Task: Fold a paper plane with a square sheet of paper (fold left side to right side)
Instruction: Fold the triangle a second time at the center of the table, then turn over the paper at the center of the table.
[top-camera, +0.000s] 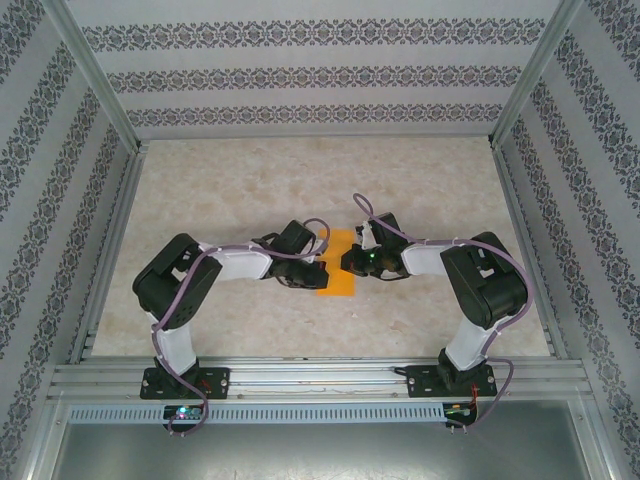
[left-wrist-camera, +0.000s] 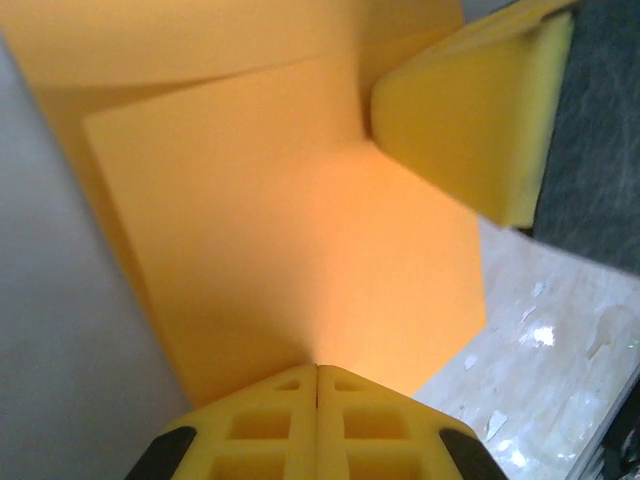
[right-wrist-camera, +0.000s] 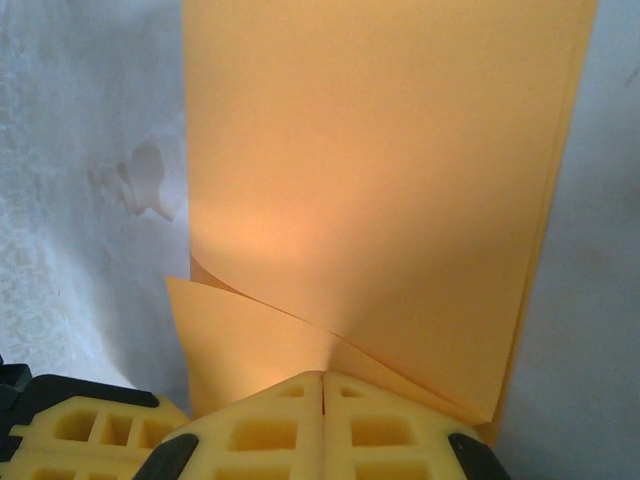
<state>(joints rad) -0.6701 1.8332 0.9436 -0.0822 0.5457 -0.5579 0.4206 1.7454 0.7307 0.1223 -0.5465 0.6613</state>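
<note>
The square sheet of paper (top-camera: 340, 284) lies mid-table as a narrow orange strip, folded over on itself. My left gripper (top-camera: 318, 272) is shut, and its joined yellow tips (left-wrist-camera: 317, 368) rest on the orange sheet (left-wrist-camera: 290, 250). From the other side, my right gripper (top-camera: 350, 262) is also shut, tips (right-wrist-camera: 322, 375) pressed on the paper (right-wrist-camera: 380, 180), where an upper layer lifts slightly off a lower one. The right gripper's yellow finger (left-wrist-camera: 470, 120) sits on the sheet's far part in the left wrist view. The paper plane shape is not formed.
The marbled tabletop (top-camera: 300, 180) is enclosed by patterned walls and aluminium frame rails (top-camera: 320, 375). Both arms fold inward from their bases (top-camera: 185, 380) (top-camera: 450, 380), meeting over the paper. The left gripper's finger (right-wrist-camera: 80, 430) shows in the right wrist view.
</note>
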